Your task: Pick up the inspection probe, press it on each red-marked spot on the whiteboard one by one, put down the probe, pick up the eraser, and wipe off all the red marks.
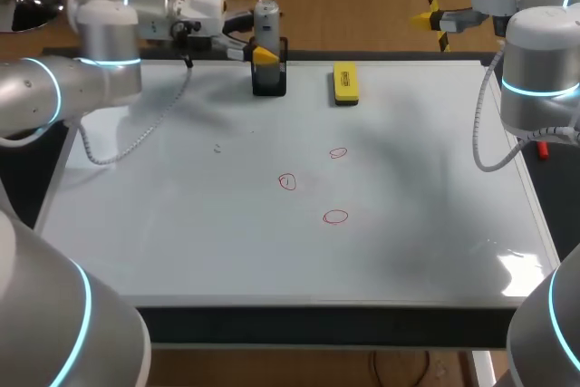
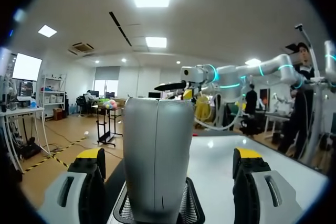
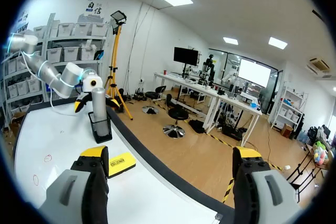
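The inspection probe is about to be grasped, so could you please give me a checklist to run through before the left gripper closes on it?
1. Probe upright in its holder: ok.
2. Probe between the open fingers of the left gripper, neither touching: ok.
3. Fingers high enough to miss the holder's rim: cannot tell.
4. Eraser apart from the holder, out of the lift path: ok.
5. Three red marks uncovered on the whiteboard: ok.
6. Right gripper open and away from the marks: ok.

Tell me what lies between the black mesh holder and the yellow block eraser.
Only bare whiteboard separates the holder and the eraser, seen in head view.
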You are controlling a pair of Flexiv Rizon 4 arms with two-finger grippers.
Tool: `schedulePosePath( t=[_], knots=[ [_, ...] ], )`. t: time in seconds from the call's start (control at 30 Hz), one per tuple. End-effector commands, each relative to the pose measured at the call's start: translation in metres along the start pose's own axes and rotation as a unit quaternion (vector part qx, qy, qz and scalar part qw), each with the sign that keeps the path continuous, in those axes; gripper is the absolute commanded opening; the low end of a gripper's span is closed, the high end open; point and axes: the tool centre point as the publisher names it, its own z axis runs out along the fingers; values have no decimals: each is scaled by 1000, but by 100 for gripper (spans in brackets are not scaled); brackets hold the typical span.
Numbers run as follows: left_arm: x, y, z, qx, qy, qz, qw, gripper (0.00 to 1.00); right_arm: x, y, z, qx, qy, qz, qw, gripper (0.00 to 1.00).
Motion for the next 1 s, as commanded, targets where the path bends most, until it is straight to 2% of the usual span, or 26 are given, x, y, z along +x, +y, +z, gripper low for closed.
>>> schedulePosePath(
  t=[0.03,0.23,0.4,0.53,0.6,1.0],
  knots=[
    [-5,3,3,2,5,0,1000,100,0,0,0,0,0,0,1000,100],
    [-5,5,3,2,4,-2,1000,96,0,0,0,0,0,0,1000,100],
    [-4,7,2,2,1,-4,1000,75,0,0,0,0,0,0,1000,100],
    [-3,8,2,1,1,-5,1000,69,0,0,0,0,0,0,1000,100],
    [-2,8,1,0,0,-6,1000,62,0,0,0,0,0,0,1000,100],
    [1,13,-2,-2,-6,-10,1000,44,0,0,0,0,0,0,1000,100]
  ],
)
